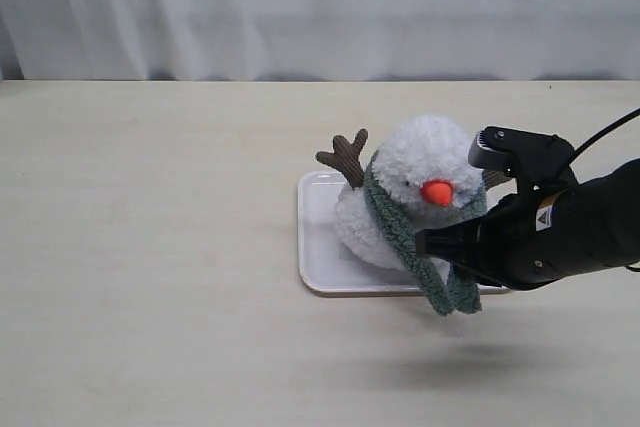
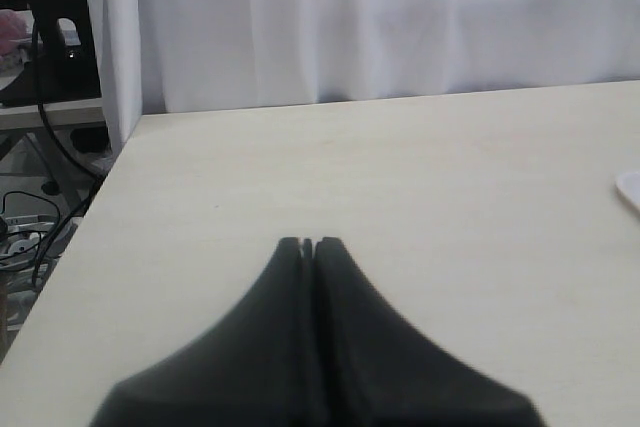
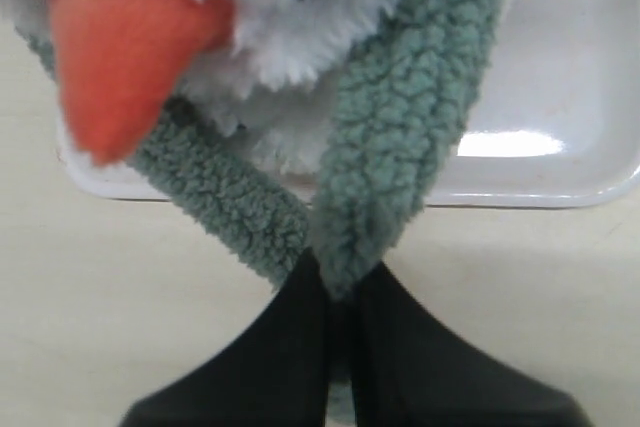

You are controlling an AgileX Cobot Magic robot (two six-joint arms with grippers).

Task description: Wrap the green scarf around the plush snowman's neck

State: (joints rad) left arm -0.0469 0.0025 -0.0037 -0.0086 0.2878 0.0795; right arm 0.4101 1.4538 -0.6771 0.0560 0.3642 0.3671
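Exterior: right gripper (image 1: 432, 244) sat low in front of the plush snowman (image 1: 420, 157), tips right at the green scarf (image 1: 398, 229) just under the nose (image 1: 437, 192). The scarf was already looped round the neck, which the knit hid, and both tails dropped past the tips over the near rim of the tray (image 1: 312, 237) the snowman stood on. Bare table (image 1: 150, 267) on the near side and to the right of the hand, so a retreat looked free. The twig arm (image 1: 345, 155) was on the snowman's far side from the hand, out of the way. Left arm not in this view. Left wrist: left gripper (image 2: 308, 245) had its jaws pressed together with nothing between them, parked over bare table. A sliver of tray rim showed well off to one side and the curtain (image 2: 380, 17) far ahead, so I read it as idle and clear of the work. Right wrist: the right jaws were pinched tight on one scarf tail, which ran straight ahead from the tips up toward the neck. The second tail crossed just beside the tips, touching the held one. My read: holding the tail to snug or cross the wrap. The tray rim lay just ahead of the tips under the tails. Pulling harder could drag the plush toward that rim.
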